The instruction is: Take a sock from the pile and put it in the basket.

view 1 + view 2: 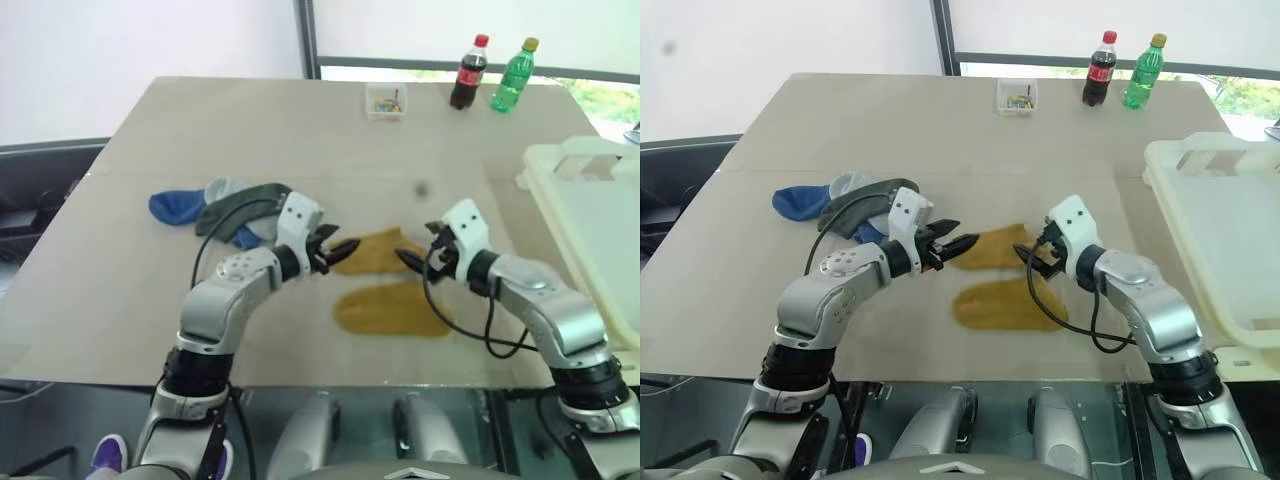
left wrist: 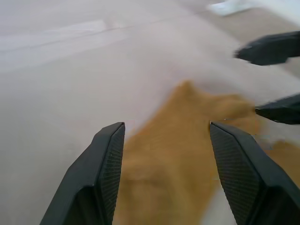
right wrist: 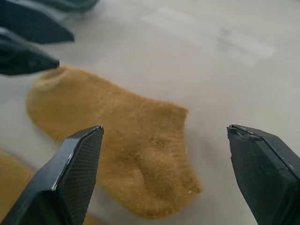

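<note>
Two mustard socks lie flat on the table (image 1: pixel 300 130), apart from the pile (image 1: pixel 215 208) of blue and grey socks, and the upper sock (image 1: pixel 378 250) sits directly between the two grippers. The left gripper (image 1: pixel 335 250) is at one end of that sock with its fingers apart and nothing between them. The right gripper (image 1: pixel 425 252) faces it from the other end, fingers spread wide and empty.

The step in hand looks like a pickup of this upper sock. To do it well, the right gripper should drop low until its fingers straddle the fabric's edge, then pinch a fold, not skim the flat cloth. The left gripper is better drawn away from the sock so the two do not collide.

The basket (image 1: pixel 600 200) stands beyond the right gripper, at the table's edge, well apart from the sock. The tabletop is smooth, pale tan. At its far side from the sock stand a small clear box (image 1: pixel 386 101), a cola bottle (image 1: pixel 467 72) and a green bottle (image 1: pixel 513 75), before a window.
</note>
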Robot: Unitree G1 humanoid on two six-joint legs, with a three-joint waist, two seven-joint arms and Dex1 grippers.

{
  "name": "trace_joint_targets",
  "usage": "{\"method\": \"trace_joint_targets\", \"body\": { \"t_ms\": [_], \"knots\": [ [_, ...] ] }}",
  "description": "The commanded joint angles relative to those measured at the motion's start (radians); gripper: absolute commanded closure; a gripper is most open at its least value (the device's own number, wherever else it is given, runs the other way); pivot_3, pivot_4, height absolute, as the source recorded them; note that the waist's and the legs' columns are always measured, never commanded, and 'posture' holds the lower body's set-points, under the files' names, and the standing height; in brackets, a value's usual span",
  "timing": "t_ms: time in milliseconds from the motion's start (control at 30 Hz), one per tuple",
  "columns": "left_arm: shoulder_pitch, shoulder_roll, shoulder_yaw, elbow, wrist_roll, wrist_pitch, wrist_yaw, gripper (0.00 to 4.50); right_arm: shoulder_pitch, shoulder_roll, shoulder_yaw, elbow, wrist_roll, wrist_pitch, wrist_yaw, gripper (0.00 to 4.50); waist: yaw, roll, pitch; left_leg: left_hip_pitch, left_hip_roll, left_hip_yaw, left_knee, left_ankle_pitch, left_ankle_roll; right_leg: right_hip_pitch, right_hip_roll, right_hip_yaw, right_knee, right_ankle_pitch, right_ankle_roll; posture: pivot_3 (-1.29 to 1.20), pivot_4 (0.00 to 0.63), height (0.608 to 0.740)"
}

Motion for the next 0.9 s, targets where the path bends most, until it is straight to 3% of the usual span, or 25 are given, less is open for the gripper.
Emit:
{"method": "trace_joint_targets", "body": {
  "t_ms": [33,300,433,467,600,700,800,900],
  "knots": [
    [0.046,0.003,0.011,-0.032,0.039,0.012,0.066,1.52,-0.026,0.017,0.02,0.037,-0.038,-0.034,-0.002,0.18,-0.004,0.0,0.0,0.0,0.0,0.0,0.0,0.0,0.0,0.0,0.0,0.0,0.0,0.0,0.0,0.0,0.15,0.74],
    [0.096,-0.023,0.01,-0.016,0.04,0.056,0.115,1.52,-0.058,0.078,0.041,0.151,-0.107,-0.037,-0.025,0.18,-0.01,0.0,0.0,0.001,0.0,0.002,-0.001,0.0,0.0,-0.003,0.0,0.002,0.005,0.0,0.0,0.0,0.15,0.74],
    [0.076,-0.042,0.013,0.026,0.022,0.054,0.093,1.45,-0.05,0.07,0.053,0.155,-0.127,-0.025,-0.006,1.99,-0.009,0.001,-0.001,0.002,0.0,0.002,-0.001,0.0,0.0,-0.002,0.0,0.002,0.007,0.0,0.0,0.0,0.15,0.74],
    [0.07,-0.044,0.011,0.037,0.026,0.047,0.093,0.93,-0.048,0.067,0.054,0.151,-0.129,-0.025,-0.002,2.49,-0.007,0.001,-0.001,0.003,-0.001,0.002,0.0,0.0,0.0,-0.002,0.0,0.002,0.008,0.0,0.0,0.0,0.15,0.74],
    [0.049,-0.046,0.012,0.067,0.03,0.024,0.081,0.92,-0.042,0.06,0.049,0.134,-0.13,-0.022,0.008,4.48,-0.007,0.001,-0.001,0.006,-0.001,0.001,0.001,0.0,0.0,0.001,0.0,0.002,0.009,0.0,0.0,0.0,0.15,0.74],
    [0.036,-0.043,0.017,0.082,0.023,0.006,0.061,0.92,-0.038,0.056,0.047,0.123,-0.13,-0.026,0.011,4.48,-0.007,0.001,-0.001,0.006,-0.001,0.001,0.002,0.0,0.0,0.002,0.0,0.001,0.009,0.0,0.0,0.0,0.15,0.74],
    [0.027,-0.047,0.03,0.093,0.024,-0.008,0.063,0.03,-0.032,0.055,0.044,0.108,-0.128,-0.028,0.011,4.5,-0.008,0.001,-0.001,0.006,-0.001,0.001,0.002,0.0,0.0,0.002,0.0,0.001,0.009,0.0,0.0,0.0,0.15,0.74],
    [0.023,-0.039,0.023,0.097,0.03,-0.013,0.058,0.03,-0.026,0.056,0.042,0.093,-0.125,-0.027,0.011,4.5,-0.009,0.001,-0.001,0.006,-0.001,0.001,0.002,0.0,0.0,0.002,0.0,0.001,0.009,0.0,0.0,0.0,0.15,0.74]
  ]
}}
